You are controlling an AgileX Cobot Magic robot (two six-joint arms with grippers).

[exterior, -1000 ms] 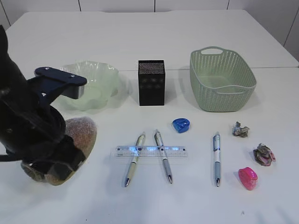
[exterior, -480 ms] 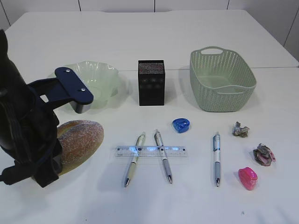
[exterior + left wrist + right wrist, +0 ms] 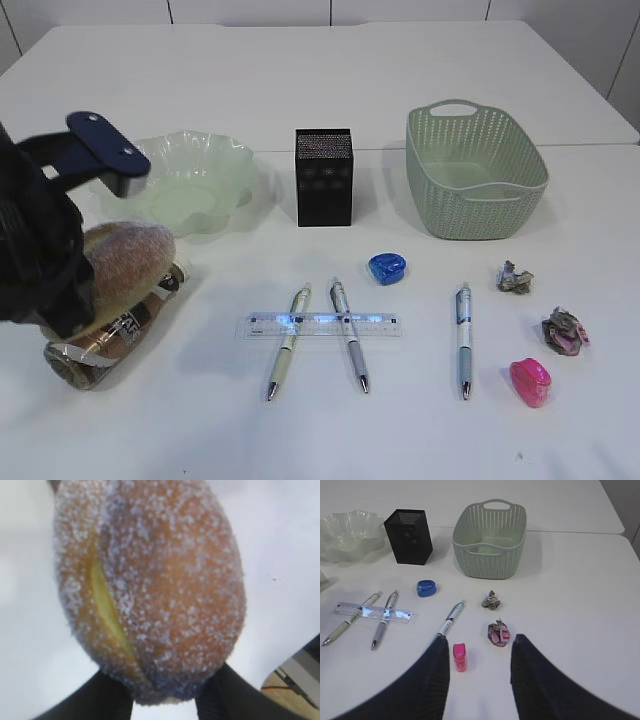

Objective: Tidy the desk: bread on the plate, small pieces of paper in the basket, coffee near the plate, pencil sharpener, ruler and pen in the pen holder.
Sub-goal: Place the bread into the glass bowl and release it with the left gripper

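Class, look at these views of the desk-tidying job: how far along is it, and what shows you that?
Nothing is finished: the plate, basket and pen holder look empty. In hand: the left gripper is shut on the bread, lifted above the lying coffee. Left: three pens, the ruler, blue sharpener, pink sharpener and two paper scraps. The right gripper hangs open.

A white panelled wall (image 3: 250,10) with dark vertical seams runs across the background.
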